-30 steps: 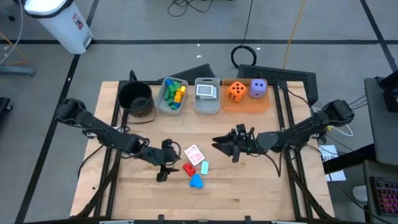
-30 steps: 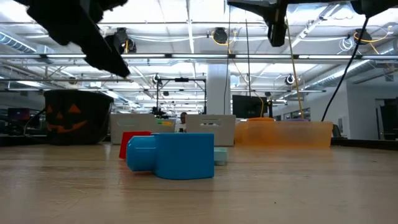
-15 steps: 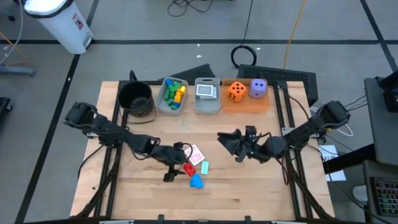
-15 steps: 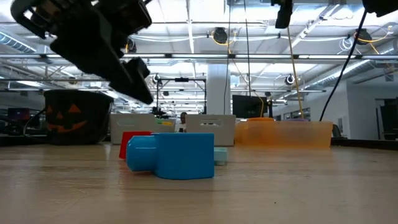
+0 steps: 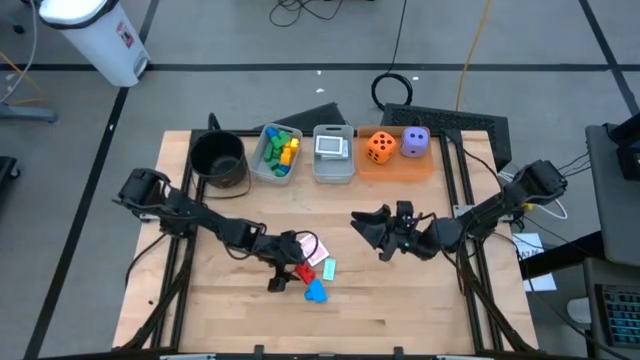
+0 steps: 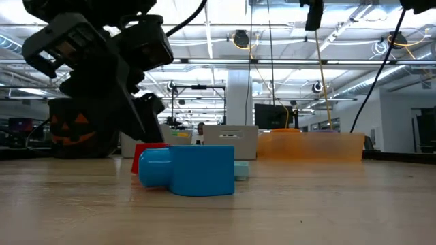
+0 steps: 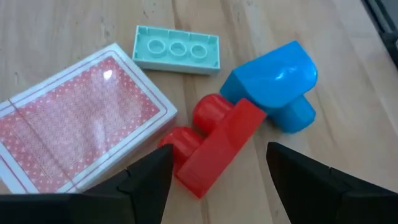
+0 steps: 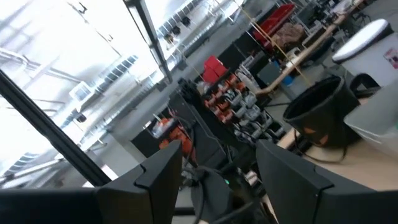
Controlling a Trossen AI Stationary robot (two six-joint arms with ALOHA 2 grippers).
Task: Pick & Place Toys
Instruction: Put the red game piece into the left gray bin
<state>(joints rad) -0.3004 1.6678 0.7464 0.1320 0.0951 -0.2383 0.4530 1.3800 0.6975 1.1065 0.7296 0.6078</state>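
A red block (image 7: 214, 144) lies on the table between a blue block (image 7: 273, 84), a mint block (image 7: 177, 48) and a red-backed pack of playing cards (image 7: 74, 124). My left gripper (image 7: 217, 186) is open and slants down over the red block, one finger on either side of its near end, apart from it. In the high view my left gripper (image 5: 290, 264) is at the table's middle front. My right gripper (image 5: 375, 232) hangs open above the table's middle right, with nothing between its fingers (image 8: 149, 180).
Along the far edge stand a black pot (image 5: 218, 160), a clear bin of blocks (image 5: 277, 152), a clear bin with cards (image 5: 333, 152) and an orange tray (image 5: 395, 163) with an orange die (image 5: 379, 147) and a purple die (image 5: 415, 141). Bare wood lies near the front edge.
My left gripper has come down and gone toward the table's right edge, closing in on the red block, with its fingers still open. My right gripper has tipped upward and risen slightly. The blocks and the cards have stayed where they were.
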